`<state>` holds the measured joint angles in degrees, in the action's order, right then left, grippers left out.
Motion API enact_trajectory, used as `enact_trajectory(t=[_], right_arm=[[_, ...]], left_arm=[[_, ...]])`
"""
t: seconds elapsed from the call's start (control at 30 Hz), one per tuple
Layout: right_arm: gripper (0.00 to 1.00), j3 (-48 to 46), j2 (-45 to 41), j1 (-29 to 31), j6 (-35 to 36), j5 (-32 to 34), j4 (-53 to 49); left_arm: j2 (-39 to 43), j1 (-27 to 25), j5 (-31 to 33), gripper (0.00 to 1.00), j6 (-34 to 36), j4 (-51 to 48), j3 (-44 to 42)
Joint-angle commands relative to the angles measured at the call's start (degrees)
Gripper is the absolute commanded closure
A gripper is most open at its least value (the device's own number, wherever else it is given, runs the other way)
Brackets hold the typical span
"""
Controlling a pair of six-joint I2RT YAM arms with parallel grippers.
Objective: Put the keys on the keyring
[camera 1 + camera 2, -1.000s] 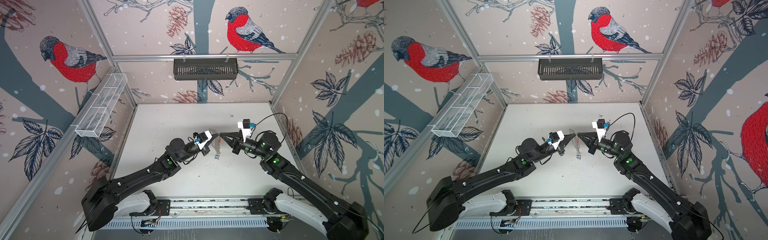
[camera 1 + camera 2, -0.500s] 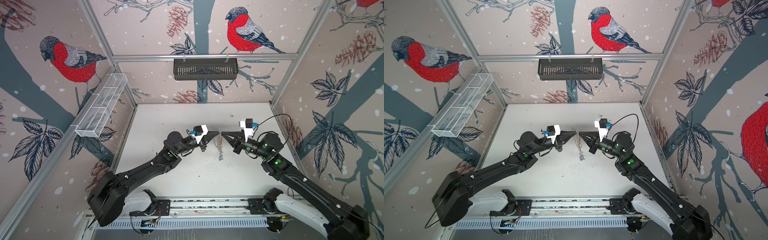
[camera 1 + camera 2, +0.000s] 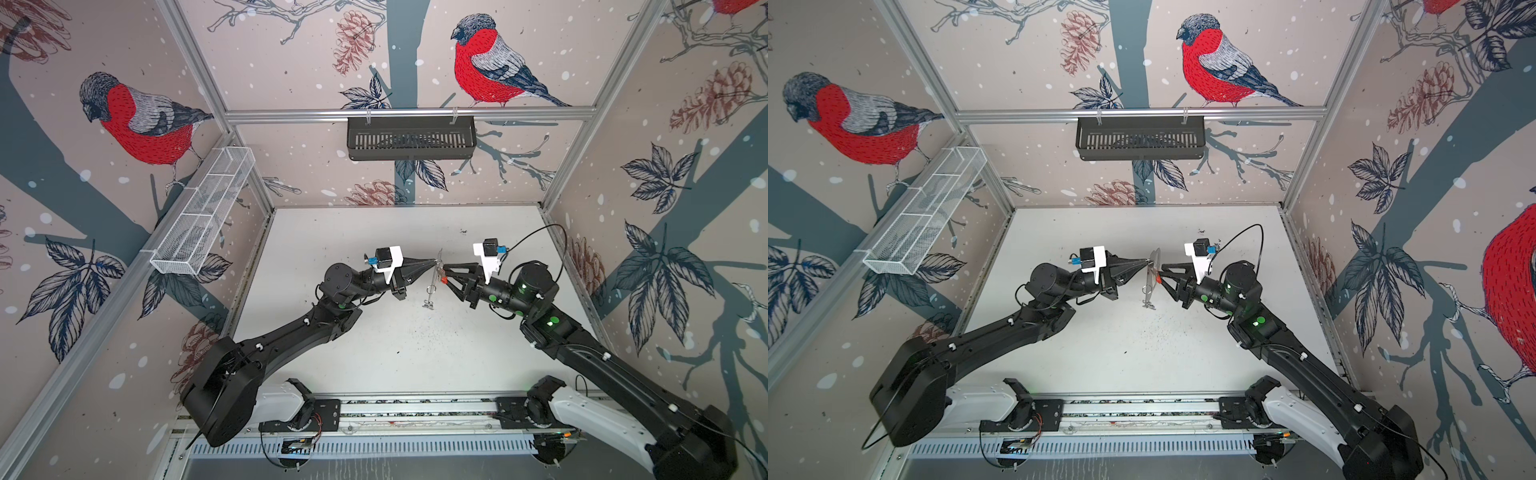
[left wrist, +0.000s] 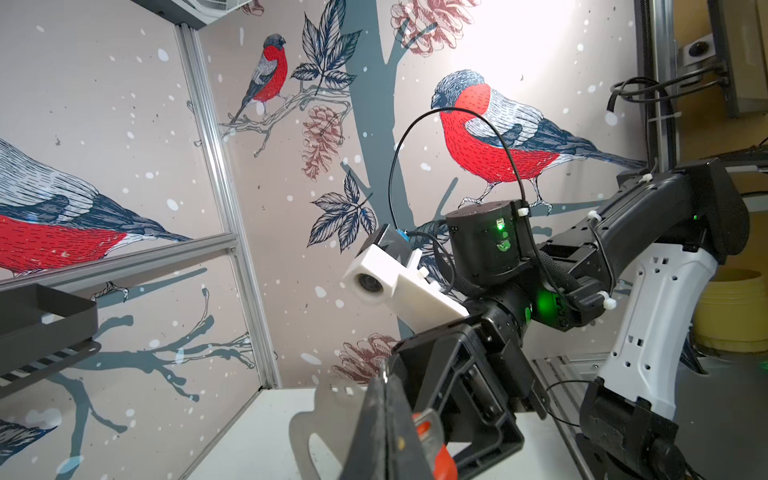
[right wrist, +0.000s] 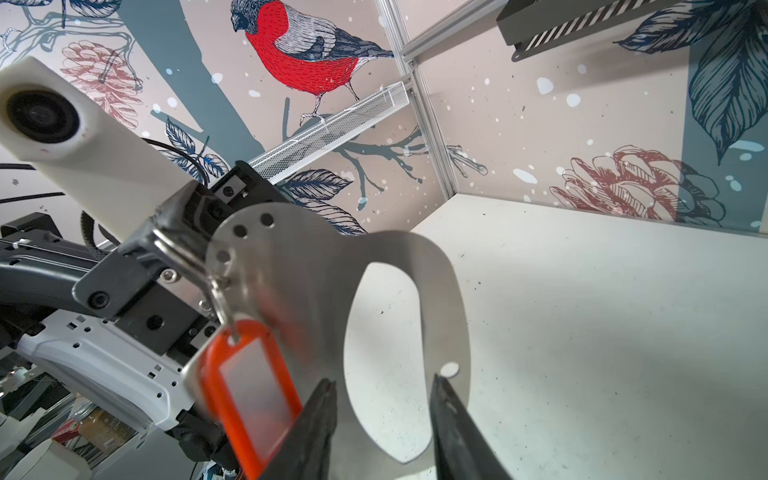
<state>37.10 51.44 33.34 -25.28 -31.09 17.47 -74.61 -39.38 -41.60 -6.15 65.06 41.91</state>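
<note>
Keyring [image 5: 311, 270] stood upright over the tabletop's [image 3: 374, 340] middle, clenched edgewise by left end effector [image 3: 434, 262], seemingly presenting its holes; right end effector [image 5: 381, 378], released, faced the orange-tagged key [image 5: 253, 395]

Keyring [image 3: 435, 276] upright above table [image 3: 395, 340], between left end effector [image 3: 433, 262] and right end effector [image 3: 446, 273]

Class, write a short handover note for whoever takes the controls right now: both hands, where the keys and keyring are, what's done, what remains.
Left hand: shut on the keyring plate, gripped at its edge and held upright in the air.
Right hand: open, fingers beside the plate, gripping nothing.
Done: red-orange tag hangs from a metal ring through an edge hole.
Something small and metal dangles below the plate; blue tag not visible.
Left: confirm the blue-tagged keys are on, then set the plate down.
</note>
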Motion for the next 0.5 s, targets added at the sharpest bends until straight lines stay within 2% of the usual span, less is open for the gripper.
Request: enact_trajectory(t=[0.0,0.13,0.3,0.43,0.47], right_arm=[[0.58,1.0,-1.3,-0.1,2.1,2.1,-2.4],[0.57,2.6,-3.6,-0.3,5.1,4.6,-5.9],[0.63,4.4,-5.4,-0.3,8.7,5.7,-6.9],[0.80,5.1,-5.3,-0.1,10.8,2.9,-5.3],[0.82,5.3,-5.3,-0.1,11.5,1.7,-5.0]], left_arm=[[-0.4,0.6,-1.9,1.00,-3.5,7.3,-0.2],[-0.2,0.9,-2.0,1.00,-4.0,7.6,-0.5],[0.1,0.9,-1.9,1.00,-4.3,6.4,-0.4],[0.4,0.9,-1.6,1.00,-4.5,5.3,-0.7],[0.6,0.9,-1.6,1.00,-4.6,5.3,-0.8]])
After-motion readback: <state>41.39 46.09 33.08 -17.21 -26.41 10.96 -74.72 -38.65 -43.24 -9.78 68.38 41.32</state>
